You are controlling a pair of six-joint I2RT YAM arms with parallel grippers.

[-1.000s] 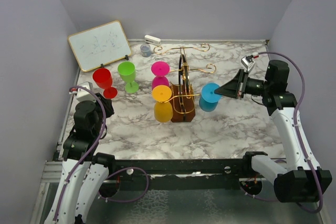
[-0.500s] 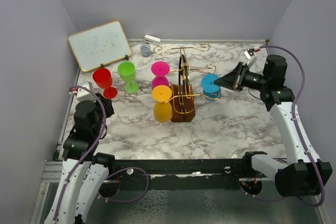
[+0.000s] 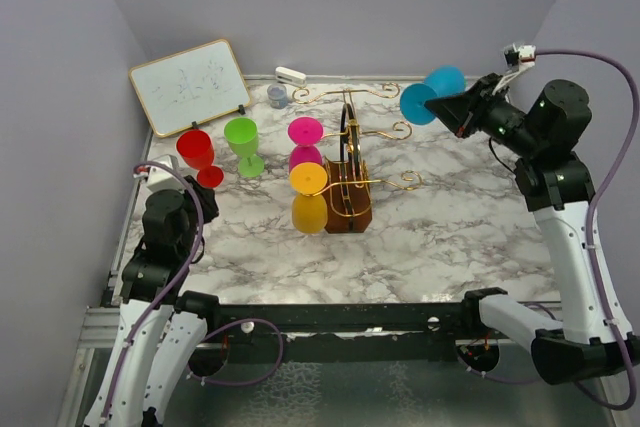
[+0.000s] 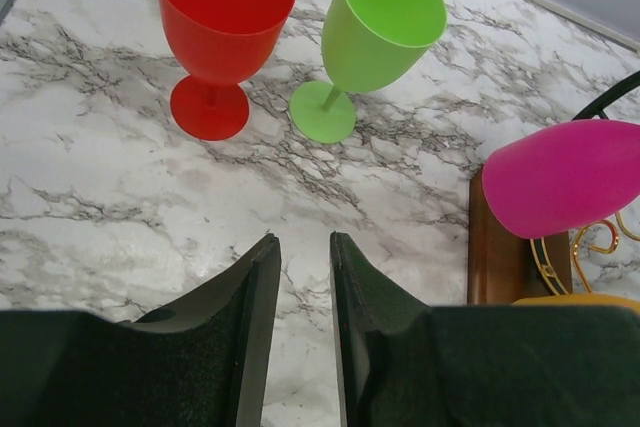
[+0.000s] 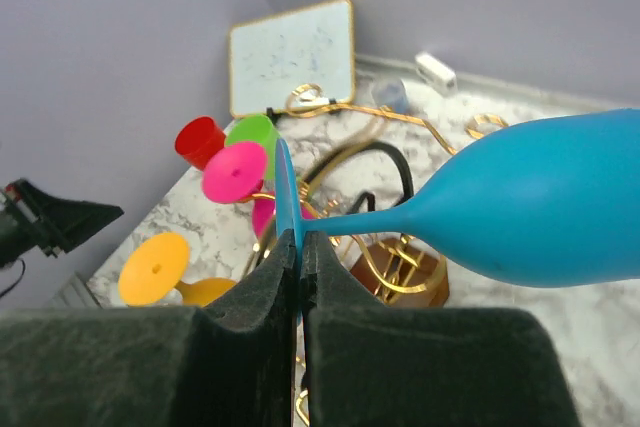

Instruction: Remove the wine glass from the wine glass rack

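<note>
The gold wire wine glass rack (image 3: 349, 162) stands mid-table on its dark wooden base, and it also shows in the right wrist view (image 5: 392, 252). A pink glass (image 3: 305, 133) and an orange glass (image 3: 309, 183) hang on its left arms. My right gripper (image 3: 449, 105) is shut on the flat foot of a blue wine glass (image 3: 431, 93). It holds the glass in the air, on its side, above and to the right of the rack and clear of it. In the right wrist view the fingers (image 5: 262, 292) pinch the foot edge and the blue bowl (image 5: 545, 202) points right. My left gripper (image 4: 301, 243) is open and empty, well above the table's left side.
A red glass (image 3: 197, 152) and a green glass (image 3: 242, 140) stand upright on the table left of the rack. A whiteboard (image 3: 190, 85) leans at the back left. A small grey cup (image 3: 277, 96) and a white object (image 3: 291, 75) sit by the back wall.
My right gripper has lifted the blue glass off the rack's right arm, up and toward the back right. The left arm has not moved.
</note>
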